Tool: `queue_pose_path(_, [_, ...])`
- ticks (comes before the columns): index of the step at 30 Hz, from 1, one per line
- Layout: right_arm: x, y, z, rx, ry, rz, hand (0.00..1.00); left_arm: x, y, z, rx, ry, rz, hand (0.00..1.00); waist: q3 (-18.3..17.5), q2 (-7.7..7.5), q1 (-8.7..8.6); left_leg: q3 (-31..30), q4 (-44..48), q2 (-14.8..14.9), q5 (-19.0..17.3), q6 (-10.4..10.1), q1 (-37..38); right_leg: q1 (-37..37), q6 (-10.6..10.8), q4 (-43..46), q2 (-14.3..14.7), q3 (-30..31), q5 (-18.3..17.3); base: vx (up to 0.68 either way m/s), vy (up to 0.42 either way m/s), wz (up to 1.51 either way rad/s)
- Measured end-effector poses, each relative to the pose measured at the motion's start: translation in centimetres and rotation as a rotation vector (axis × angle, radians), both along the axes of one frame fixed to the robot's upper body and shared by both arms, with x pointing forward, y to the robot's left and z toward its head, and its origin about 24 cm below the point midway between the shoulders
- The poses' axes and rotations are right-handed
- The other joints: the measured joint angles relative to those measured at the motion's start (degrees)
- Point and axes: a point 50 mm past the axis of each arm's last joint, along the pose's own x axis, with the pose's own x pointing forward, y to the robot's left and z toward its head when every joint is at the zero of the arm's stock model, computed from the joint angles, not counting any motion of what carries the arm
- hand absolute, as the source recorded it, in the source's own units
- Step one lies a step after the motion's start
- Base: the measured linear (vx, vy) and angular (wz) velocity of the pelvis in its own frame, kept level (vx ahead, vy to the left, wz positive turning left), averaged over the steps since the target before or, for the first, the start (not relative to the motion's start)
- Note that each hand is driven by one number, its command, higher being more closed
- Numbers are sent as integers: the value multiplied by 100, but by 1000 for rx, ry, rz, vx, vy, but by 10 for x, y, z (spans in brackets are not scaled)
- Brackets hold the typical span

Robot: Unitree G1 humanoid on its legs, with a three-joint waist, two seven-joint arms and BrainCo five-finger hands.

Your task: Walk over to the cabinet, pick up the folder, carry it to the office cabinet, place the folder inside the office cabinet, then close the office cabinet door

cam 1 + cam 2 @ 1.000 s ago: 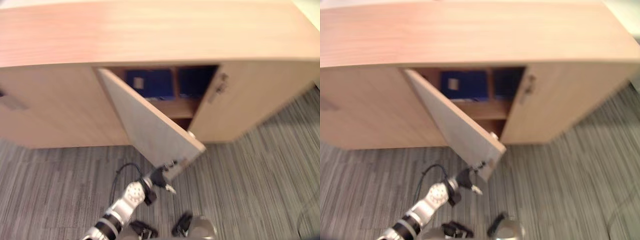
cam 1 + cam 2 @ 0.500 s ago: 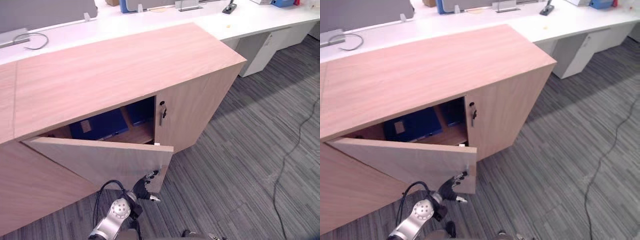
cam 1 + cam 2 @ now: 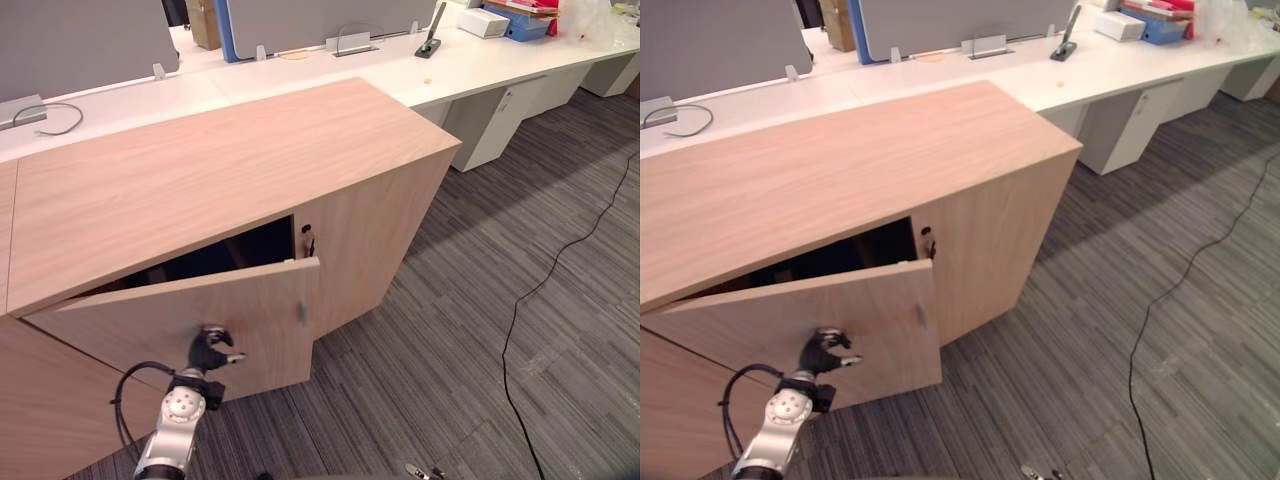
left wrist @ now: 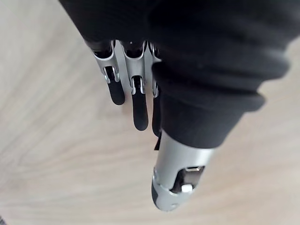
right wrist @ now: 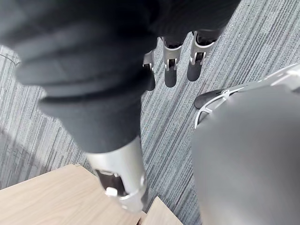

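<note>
I have the left hand [image 3: 208,351] planted on the face of the office cabinet's left door [image 3: 110,328], around the middle and well back from its free edge. In the left wrist view its fingers [image 4: 139,108] lie straight and flat against the pale wood, gripping nothing. The door stands ajar, swung most of the way in, with a dark wedge of interior open above it. I cannot make out the folder in that gap.

The cabinet [image 3: 220,165] is a low, light-wood unit with a broad bare top. Its right door [image 3: 365,240] is closed, with a small lock and handle [image 3: 306,238] at its inner edge.

The right hand [image 5: 108,56] hangs beside the body over the carpet [image 3: 450,340], fingers [image 5: 169,75] loosely straight and holding nothing.

The grey striped carpet covers the floor, and a black cable [image 3: 545,285] trails across it on the right. Behind the cabinet runs a long white desk [image 3: 400,72] backed by grey divider panels [image 3: 310,18]. A blue box [image 3: 527,20] sits at the desk's far right end, and a loose cord [image 3: 45,108] lies on it to the left.
</note>
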Motion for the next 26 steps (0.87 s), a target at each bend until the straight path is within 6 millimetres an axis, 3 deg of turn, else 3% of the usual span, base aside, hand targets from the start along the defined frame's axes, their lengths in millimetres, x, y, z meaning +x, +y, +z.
queue_pose_path(6, [-3, 0, 1, -10, -4, 36, 0, -3, 42, 18, -55, -167, 395, 0, -120, 28, 3, 7, -399, -16, 325, 40, 37, -113, -26, -193, 62, 0, 250, -155, 27, -1])
queue_pose_path(14, [-4, -1, 1, -36, 3, 101, 0, -21, 63, 17, -65, -218, 667, 0, -185, 50, -2, 3, -691, -37, 580, 57, 35, -171, -42, -391, 131, 5, 437, -125, 24, -1])
queue_pose_path(18, [-4, -1, 1, -41, 7, 106, 0, -40, 58, -12, -141, -112, 705, 0, -201, 50, 14, -10, -709, -62, 589, 57, 29, -156, -48, -453, 147, 5, 456, -28, 12, 0])
queue_pose_path(20, [-4, -1, 1, -42, 8, 108, 0, -61, 49, -43, -320, -14, 741, 0, -218, 55, 11, -42, -695, -72, 598, 75, 31, -128, -23, -481, 153, -6, 470, 19, 2, 4])
queue_pose_path(22, [-5, -1, 1, -39, 14, 109, 0, -98, 38, -81, -620, 88, 843, 0, -220, 53, 10, -136, -692, -93, 594, 72, 30, -55, -20, -524, 158, -85, 471, 57, 1, 20])
queue_pose_path(26, [-4, -2, 1, -39, 16, 136, 0, -153, 7, -118, -798, 284, 906, 0, -221, 51, 59, -237, -690, -117, 591, 69, 38, 34, -13, -556, 153, -168, 463, 35, 13, 16])
